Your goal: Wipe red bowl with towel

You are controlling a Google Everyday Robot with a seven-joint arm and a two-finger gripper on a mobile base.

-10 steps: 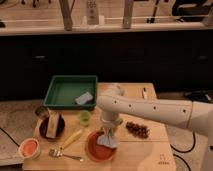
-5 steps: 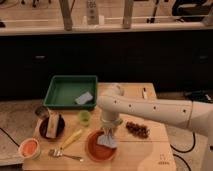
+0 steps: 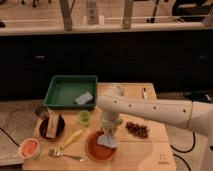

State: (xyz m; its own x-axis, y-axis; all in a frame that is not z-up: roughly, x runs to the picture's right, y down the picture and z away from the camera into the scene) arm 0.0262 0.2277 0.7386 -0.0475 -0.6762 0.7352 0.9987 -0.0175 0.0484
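The red bowl [image 3: 98, 149] sits near the front edge of the wooden table [image 3: 145, 150], left of centre. A grey-blue towel [image 3: 106, 140] hangs from my gripper [image 3: 110, 129] and rests on the bowl's right inner side. The gripper points down over the bowl's right rim, at the end of the white arm [image 3: 150, 107] that reaches in from the right. It is shut on the towel's top.
A green tray [image 3: 60, 95] with a grey sponge [image 3: 84, 98] stands at the back left. A small green cup [image 3: 85, 117], a dark plate [image 3: 51, 126], a banana [image 3: 71, 139], a fork [image 3: 65, 155], an orange-filled bowl [image 3: 29, 148] and dark grapes [image 3: 137, 129] surround the bowl.
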